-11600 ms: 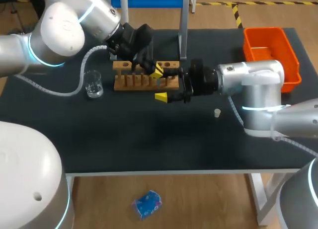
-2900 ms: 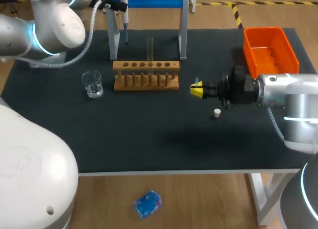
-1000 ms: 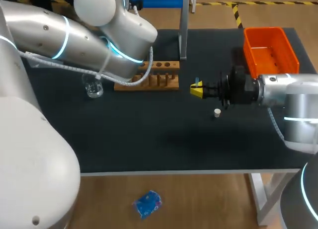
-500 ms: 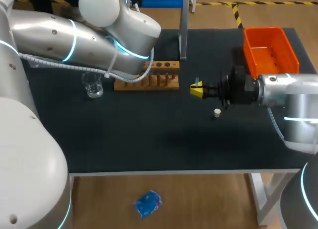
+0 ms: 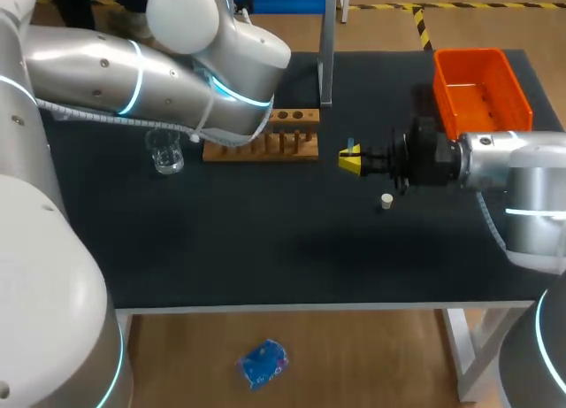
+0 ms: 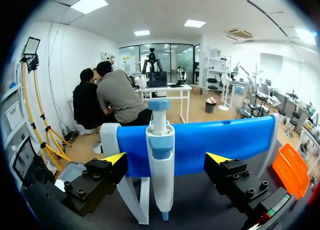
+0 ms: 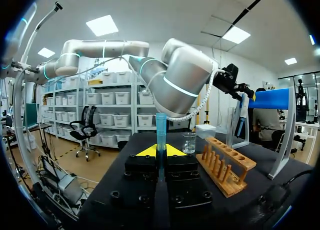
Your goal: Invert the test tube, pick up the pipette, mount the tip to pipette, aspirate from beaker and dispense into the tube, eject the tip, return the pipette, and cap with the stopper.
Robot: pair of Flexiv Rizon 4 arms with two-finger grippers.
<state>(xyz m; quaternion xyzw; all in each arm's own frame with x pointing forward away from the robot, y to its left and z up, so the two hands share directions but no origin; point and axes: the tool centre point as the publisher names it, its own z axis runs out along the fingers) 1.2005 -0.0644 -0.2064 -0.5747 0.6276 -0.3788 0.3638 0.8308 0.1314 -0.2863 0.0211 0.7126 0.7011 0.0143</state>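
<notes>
Black is the table top (image 5: 292, 249), on which the things of the task are spread. Toward its back edge a wooden rack (image 5: 285, 141) is placed. Its left part is covered in the head view by the left arm (image 5: 133, 72), which comes in from the left and reaches toward the stand (image 5: 325, 45) behind the rack. A glass beaker (image 5: 165, 151) is set near the rack's left end, not touching it. An orange bin (image 5: 482, 94) is found at the far right corner. A small white stopper (image 5: 386, 199) lies alone on the table, near the right gripper (image 5: 351, 160), on the side toward the table's front edge.

In the left wrist view, the left gripper (image 6: 167, 160) is seen with its fingers spread wide and nothing gripped. The pipette (image 6: 160, 160) hangs upright on the blue holder (image 6: 225, 140) of the stand. It is ahead of the gripper and between the two yellow tips, but it is touched by neither of them.

The right gripper is held to the right of the rack and is pointed toward it. Its fingers are closed upon a blue pipette tip (image 7: 160, 130), which stands upright between them. Past it, the test tube (image 7: 230, 126) is seen upright in the rack. Any print on these things is too small to be made out.
</notes>
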